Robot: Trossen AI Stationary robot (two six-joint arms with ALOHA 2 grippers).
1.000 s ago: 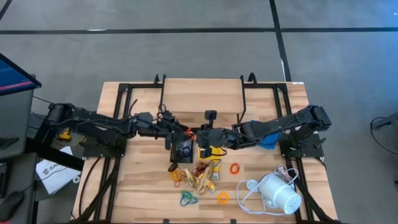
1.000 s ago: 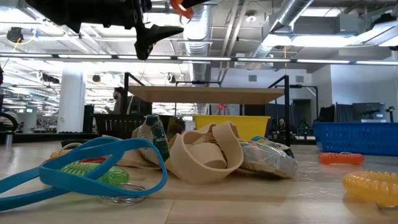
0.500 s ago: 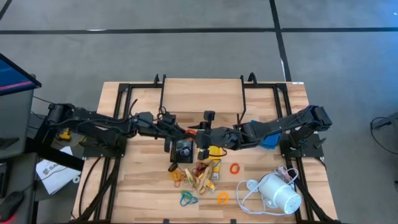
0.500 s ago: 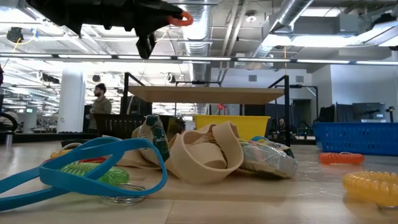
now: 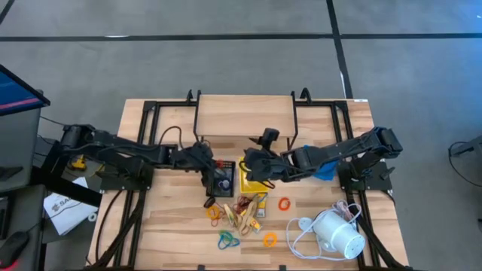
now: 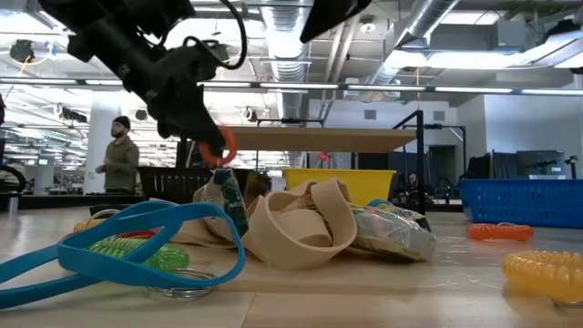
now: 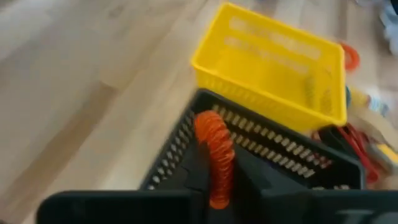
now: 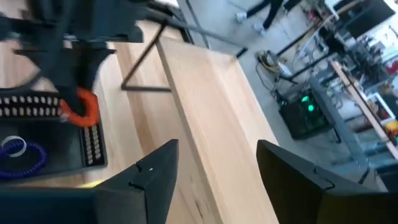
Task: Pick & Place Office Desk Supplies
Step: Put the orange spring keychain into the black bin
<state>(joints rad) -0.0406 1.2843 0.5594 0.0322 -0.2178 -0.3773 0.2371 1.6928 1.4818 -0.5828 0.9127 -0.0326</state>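
We see the left gripper pinched narrow on an orange coiled band, holding it just above the far edge of the black mesh tray at the middle of the table. From table height, the band hangs as a bright curl under the dark fingers, above the heap of supplies. The right gripper hovers close by with its fingers spread apart and nothing between them, raised over the yellow tray that sits directly beside the black one. A purple coil lies inside the black mesh tray. The blue tray shows partly under the right arm. In front of the trays we find the loose supplies: curled tan bands, another orange loop, a yellow-orange coil and a blue and green band pair. A white cylindrical device with its cord rests at the table's front right. A person stands in the room beyond.
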